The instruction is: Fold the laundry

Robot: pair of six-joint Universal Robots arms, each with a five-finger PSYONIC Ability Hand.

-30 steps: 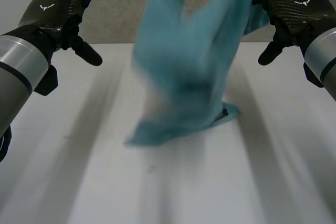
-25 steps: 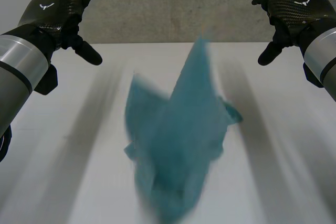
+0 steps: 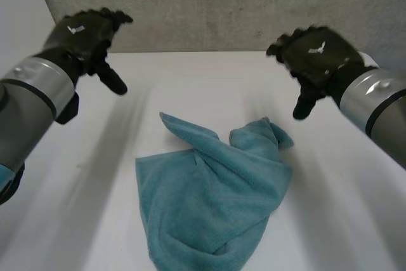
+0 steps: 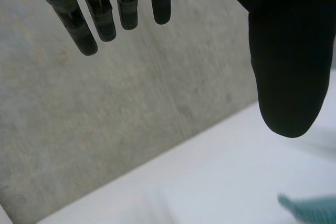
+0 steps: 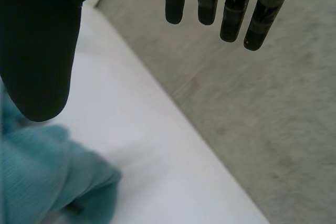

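Observation:
A teal towel [image 3: 212,201] lies crumpled on the white table [image 3: 76,220], in a loose heap with one corner sticking up toward the back and a bunched lump at its right. My left hand [image 3: 85,33] hovers above the table's back left, well away from the cloth, fingers straight and empty. Over the back right, my right hand [image 3: 314,55] hangs open a little above and beyond the towel's bunched right end. In the left wrist view the fingers [image 4: 100,14] are spread, and a towel tip [image 4: 310,208] shows below the thumb. The right wrist view has the towel [image 5: 47,182] under the thumb.
A grey wall stands beyond the table's far edge. Bare white tabletop lies to the left and right of the towel.
The towel dropped through the air and has landed in a heap on the table. My right hand has moved down and inward toward the towel; the left hand shifted slightly.

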